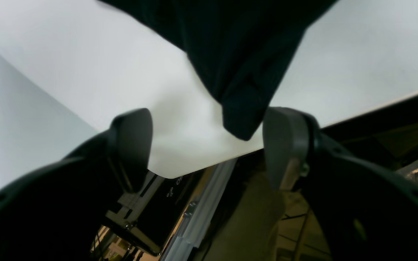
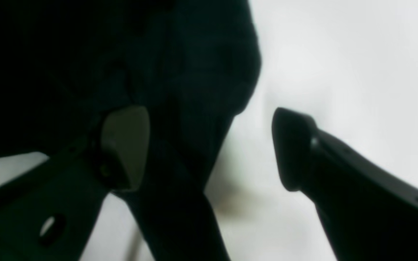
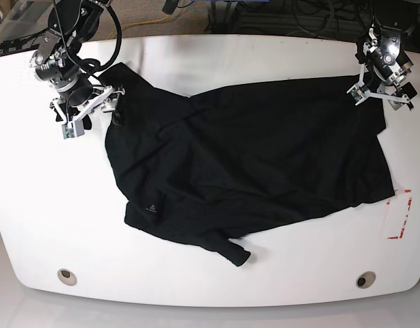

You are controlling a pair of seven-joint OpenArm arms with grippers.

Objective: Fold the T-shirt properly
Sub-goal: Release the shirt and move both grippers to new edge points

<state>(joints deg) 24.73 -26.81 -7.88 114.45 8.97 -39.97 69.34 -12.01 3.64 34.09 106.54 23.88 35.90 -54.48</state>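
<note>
**A:** ok so where are we with this? The T-shirt (image 3: 251,157) is lying spread out on the white table (image 3: 210,61), pretty rumpled, one sleeve flopped toward the front edge. Doesn't look like any real fold has gone in yet

**B:** agreed, I'd call this the spreading-out stage. Each arm is parked at a far corner of the cloth. In the left wrist view the left gripper (image 1: 205,145) has its jaws standing apart with a corner of the shirt lying on the table below, visible between them, not pinched by either pad, so released. Right gripper (image 2: 209,148) is wide apart too. One pad is over the dark cloth, the other is out over bare table

**A:** is the right one actually touching the fabric or just hovering?

**B:** honestly can't say, that view is dark and blurry, black pad on black shirt. Nothing's clamped though, there's a clear gap between the jaws

**A:** so next move?

**B:** my guess: the shirt needs flattening before any fold counts as "proper". There's a diagonal ridge running across the chest, and the bottom edge is bunched up. Both arms would need to re-grab edges and pull them taut, or go for that stray sleeve near the front and lay it inward. Soft cloth will drag and bunch, so low, even pulls from both sides
</note>
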